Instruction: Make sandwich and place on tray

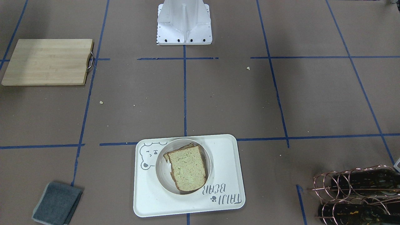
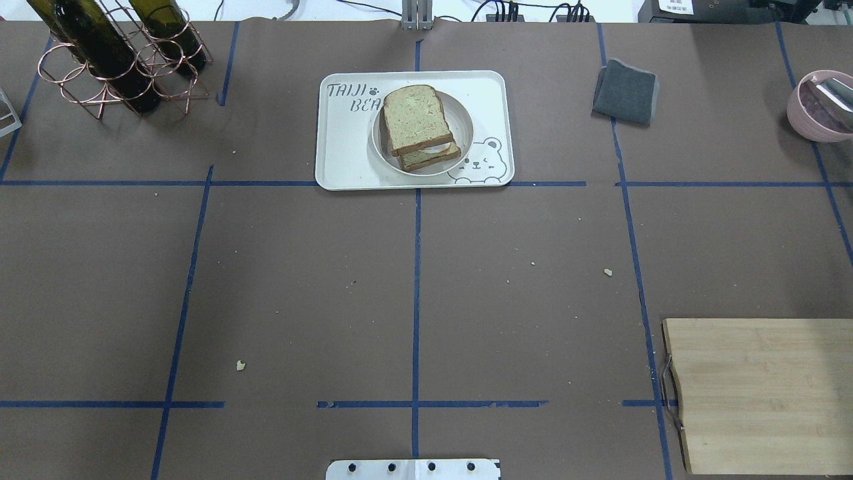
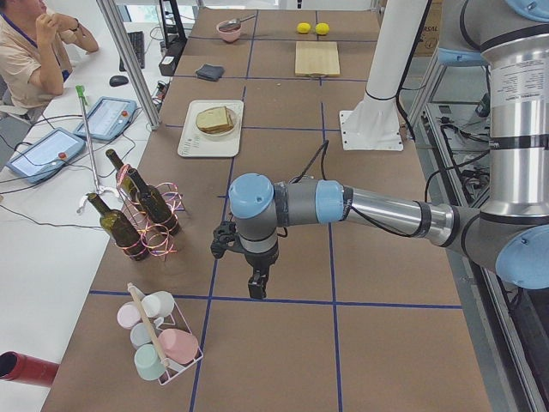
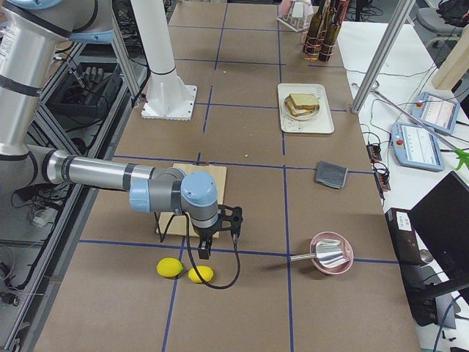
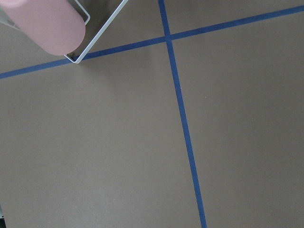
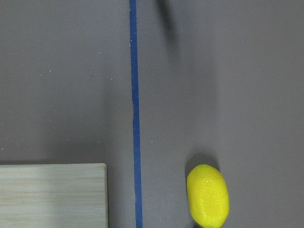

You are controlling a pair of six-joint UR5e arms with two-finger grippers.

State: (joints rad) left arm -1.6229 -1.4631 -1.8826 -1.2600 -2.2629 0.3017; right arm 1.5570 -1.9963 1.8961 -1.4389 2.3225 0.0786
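Note:
The sandwich (image 1: 187,167) lies on a small round off-white plate (image 1: 160,170) that stands on the cream-white bear tray (image 1: 226,156). In the overhead view the sandwich (image 2: 416,120) shows two bread slices with a white egg layer (image 2: 438,148) between them, on the tray (image 2: 346,157). The left gripper (image 3: 256,287) hangs over bare table far from the tray, near the cup rack. The right gripper (image 4: 205,251) hangs over the table at the other end, by two lemons. Both show only in side views, so I cannot tell whether they are open or shut.
A wooden cutting board (image 2: 760,393) lies on the robot's right. A grey cloth (image 2: 626,91) and a pink bowl (image 2: 820,107) sit at the far right. A copper rack with wine bottles (image 2: 113,60) stands at the far left. A lemon (image 6: 207,194) lies under the right wrist; a pink cup (image 5: 45,23) stands in the rack off to the side of the left.

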